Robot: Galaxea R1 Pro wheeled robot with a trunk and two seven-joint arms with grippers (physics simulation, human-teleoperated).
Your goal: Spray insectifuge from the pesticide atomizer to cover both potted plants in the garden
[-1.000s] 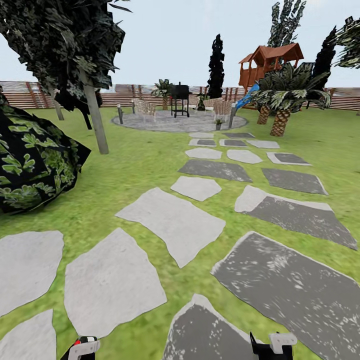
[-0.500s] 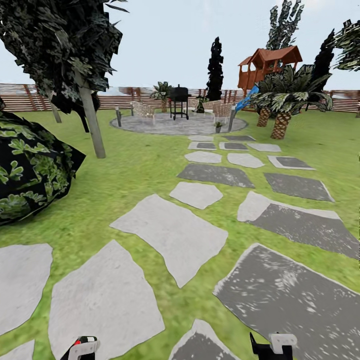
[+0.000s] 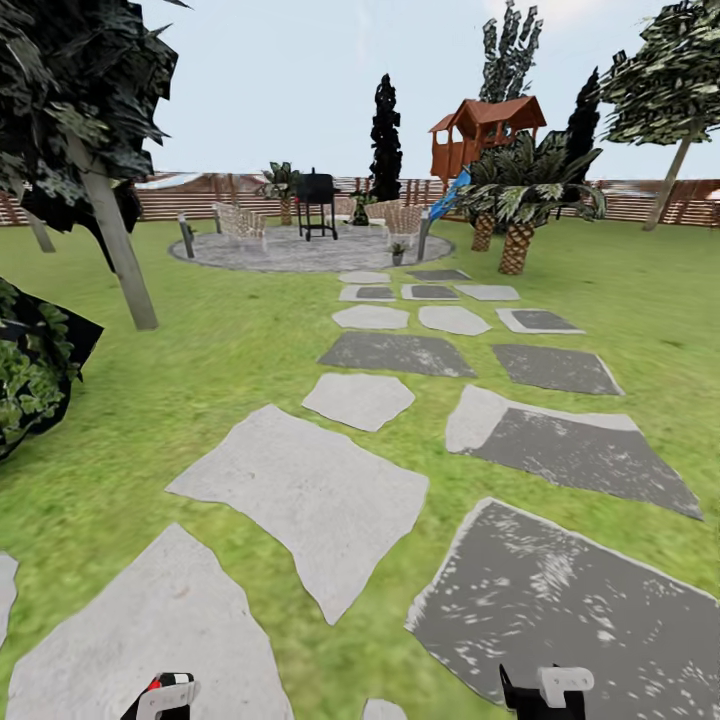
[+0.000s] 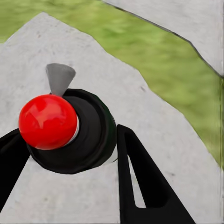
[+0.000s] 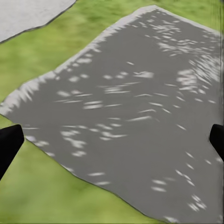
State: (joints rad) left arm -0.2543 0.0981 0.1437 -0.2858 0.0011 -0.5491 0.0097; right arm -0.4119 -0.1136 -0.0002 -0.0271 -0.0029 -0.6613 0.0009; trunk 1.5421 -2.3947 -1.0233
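**One bottle in hand, paved round drawing nearer**

Clamped between the fingers of the left pincer (image 4: 70, 135): a dark, round-bodied bottle topped by a glossy red ball (image 4: 88, 135), taken to be the pesticide atomizer. Seen end-on in the left wrist view, so long axis judged to run roughly along the fingers, red top toward the wrist, a grey cone jutting sideways over pale flat stepping stone (image 4: 154, 140).

Right pincer (image 5: 112, 140) spread wide apart, holding nothing, above a dark grey stone.

Whole head view shifted since a second ago: leafy bush slid leftward, another tree in at right. Camera carried along, nothing in the garden moved. Still on approach toward grey speckled paved round (image 3: 300, 255). Spraying not yet begun.
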